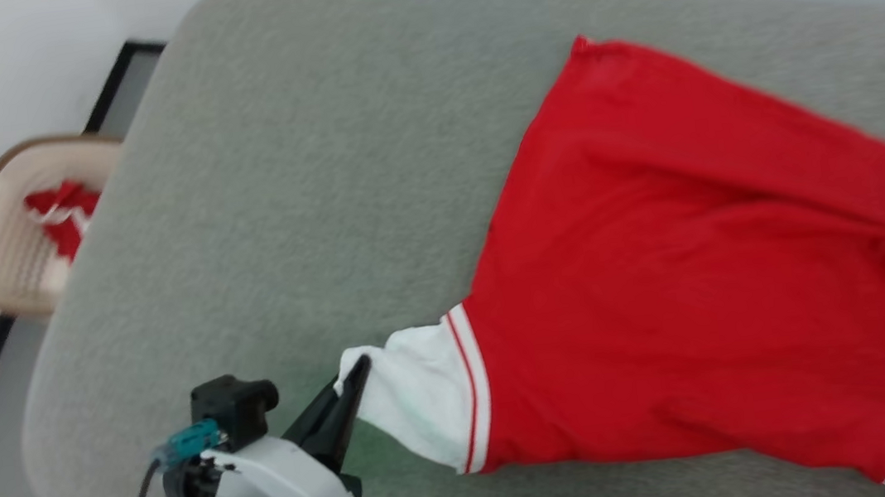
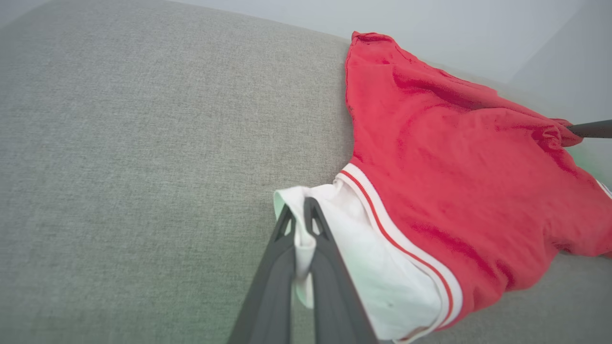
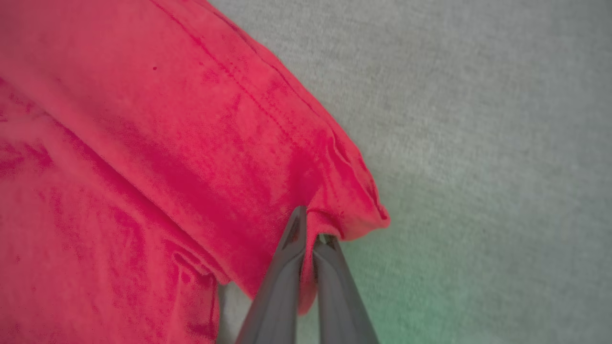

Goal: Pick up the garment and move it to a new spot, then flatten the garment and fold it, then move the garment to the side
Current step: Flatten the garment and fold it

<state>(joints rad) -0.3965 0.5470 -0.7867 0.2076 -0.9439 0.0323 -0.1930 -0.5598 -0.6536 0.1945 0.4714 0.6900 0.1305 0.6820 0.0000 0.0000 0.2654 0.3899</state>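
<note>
The garment (image 1: pixel 695 270), a red shirt with white striped-trim sleeves, lies spread on the grey padded table (image 1: pixel 301 173). My left gripper (image 1: pixel 353 379) is shut on the end of its white sleeve (image 2: pixel 354 248), with the cloth pinched between the dark fingers (image 2: pixel 325 258). In the right wrist view my right gripper (image 3: pixel 311 229) is shut on a bunched red corner of the garment (image 3: pixel 158 157). A dark finger of the right gripper (image 2: pixel 590 129) reaches in from the right edge of the left wrist view, at the garment's far corner.
A beige basket (image 1: pixel 1 249) holding a bunched red-and-white cloth (image 1: pixel 64 216) stands on the floor beyond the table's left edge, by the white wall. Bare grey table surface stretches left and behind the garment.
</note>
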